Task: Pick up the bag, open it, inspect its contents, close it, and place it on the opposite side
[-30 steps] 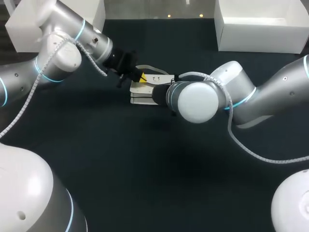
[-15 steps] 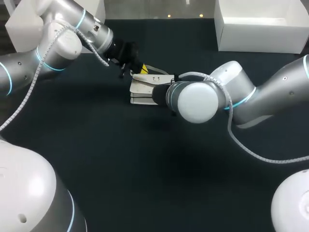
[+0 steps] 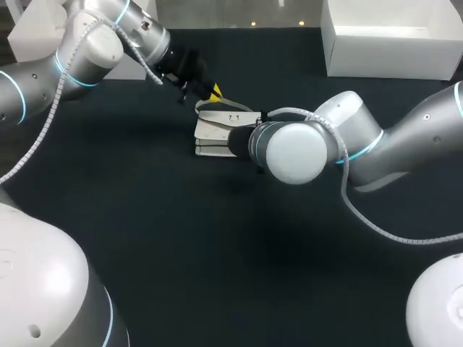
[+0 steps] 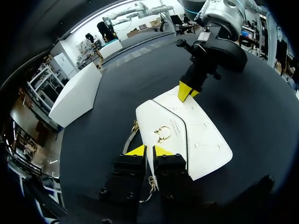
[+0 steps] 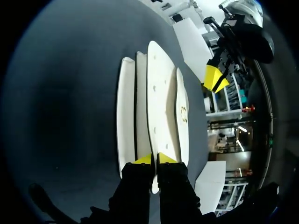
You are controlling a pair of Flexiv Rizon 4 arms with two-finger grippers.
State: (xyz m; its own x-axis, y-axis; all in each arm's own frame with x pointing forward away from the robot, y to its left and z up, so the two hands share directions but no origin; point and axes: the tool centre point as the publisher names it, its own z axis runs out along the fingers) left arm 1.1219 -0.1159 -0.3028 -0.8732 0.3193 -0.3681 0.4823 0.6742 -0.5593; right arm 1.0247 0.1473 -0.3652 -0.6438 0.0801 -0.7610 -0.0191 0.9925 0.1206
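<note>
A: Left end effector (image 4: 148, 150)?
B: Narrow, tips pinching one edge of the white bag (image 3: 215, 131).
A: Bag position?
B: Mid-counter (image 3: 145, 217), nearer the far edge.
A: Right end effector (image 5: 154, 159)?
B: Narrow, clamped on the bag's opposite end.

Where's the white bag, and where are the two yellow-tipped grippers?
bag (image 3: 213, 130): head view, its top face.
left gripper (image 4: 148, 150): left wrist view, between its yellow tips.
right gripper (image 5: 153, 158): right wrist view, between its yellow tips.
</note>
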